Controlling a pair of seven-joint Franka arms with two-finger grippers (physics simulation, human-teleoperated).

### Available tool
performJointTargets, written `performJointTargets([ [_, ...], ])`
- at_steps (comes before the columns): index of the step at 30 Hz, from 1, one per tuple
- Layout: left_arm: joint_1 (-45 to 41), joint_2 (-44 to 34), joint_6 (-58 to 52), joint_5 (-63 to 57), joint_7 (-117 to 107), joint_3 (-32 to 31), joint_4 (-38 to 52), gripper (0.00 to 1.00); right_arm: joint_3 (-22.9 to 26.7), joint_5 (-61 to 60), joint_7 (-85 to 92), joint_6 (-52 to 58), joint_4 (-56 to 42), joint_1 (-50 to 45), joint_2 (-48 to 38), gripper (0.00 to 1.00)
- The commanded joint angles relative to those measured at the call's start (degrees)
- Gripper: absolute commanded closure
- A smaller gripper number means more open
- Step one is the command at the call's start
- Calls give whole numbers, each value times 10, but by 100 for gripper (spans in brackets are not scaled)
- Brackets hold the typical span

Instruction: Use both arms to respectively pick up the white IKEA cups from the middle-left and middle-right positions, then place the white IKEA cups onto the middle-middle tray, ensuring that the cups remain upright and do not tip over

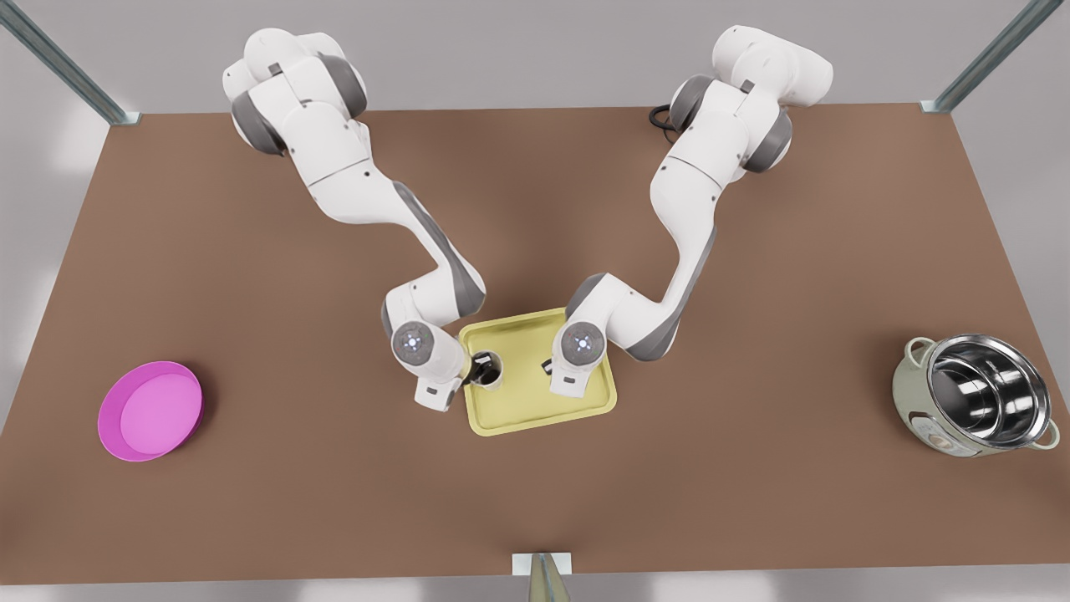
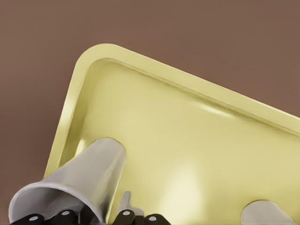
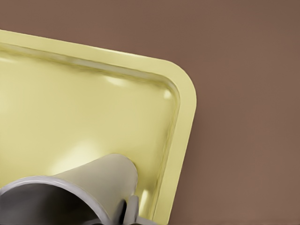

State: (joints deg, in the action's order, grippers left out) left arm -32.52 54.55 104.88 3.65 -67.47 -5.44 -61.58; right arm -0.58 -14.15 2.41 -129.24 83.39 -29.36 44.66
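Plenty of bare brown table [image 1: 276,468] around the pale yellow tray [image 1: 535,410] at centre; the pink dish [image 1: 150,411] sits well off at the front view's left, the steel pot [image 1: 978,397] well off at its right. Both arms reach in from the far edge, elbows bent, wrists over the tray.

The left gripper [image 1: 481,368] is open around the rim of a white cup [image 1: 491,372], one finger inside, one outside; that left cup [image 2: 82,180] stands upright with its base on the tray floor [image 2: 187,140], just inside the tray's left rim.

The right gripper [image 1: 547,368] pinches the other cup [image 3: 79,192], upright on the tray near the corner rim [image 3: 185,122].
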Motion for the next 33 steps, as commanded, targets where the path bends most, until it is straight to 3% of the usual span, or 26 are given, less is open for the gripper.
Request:
performJointTargets([
  [1,0,-1,2,4,-67,0,1,44,0,1,-65,0,-2,-2,1,79],
  [2,0,-1,2,4,-68,0,1,34,1,1,-71,0,-4,-3,1,44],
  [3,0,-1,-2,4,-70,0,1,17,1,2,-72,0,-4,-6,1,0],
  [5,0,-4,-5,4,-71,0,1,0,1,1,-74,0,-5,-6,0,0],
  [11,3,-15,-37,5,-72,0,3,0,1,0,-70,2,-17,-6,-6,0],
  [14,4,-30,-56,5,-82,1,4,0,1,0,-71,71,-15,-9,-77,0],
  [16,27,-81,-127,4,-93,5,11,0,8,8,-63,152,-15,8,-122,0],
  [18,144,-149,-317,-1,-62,7,91,0,8,8,-64,231,-10,73,-120,0],
  [19,207,-190,-368,-14,82,17,96,0,8,16,-63,265,-10,108,-109,0],
  [20,241,-203,-398,-111,330,19,96,0,8,42,-59,278,-11,143,-99,0],
  [23,293,-259,-431,-159,663,24,89,0,19,142,-38,287,-18,199,-94,0],
  [24,313,-314,-395,-160,803,24,13,0,23,165,-35,288,-35,200,-101,0],
  [25,317,-405,-255,-152,865,21,-155,0,22,185,-35,302,-46,210,-118,0],
  [26,312,-407,-238,-64,780,24,-161,0,28,188,-38,318,-46,208,-152,0],
  [28,313,-394,-304,-53,775,25,-99,0,29,188,-49,431,-47,211,-244,0],
  [32,311,-386,-332,-55,773,21,-85,0,28,156,-70,438,14,225,-389,0],
  [33,311,-378,-331,-58,772,21,-85,0,29,155,-71,447,20,226,-389,0],
])
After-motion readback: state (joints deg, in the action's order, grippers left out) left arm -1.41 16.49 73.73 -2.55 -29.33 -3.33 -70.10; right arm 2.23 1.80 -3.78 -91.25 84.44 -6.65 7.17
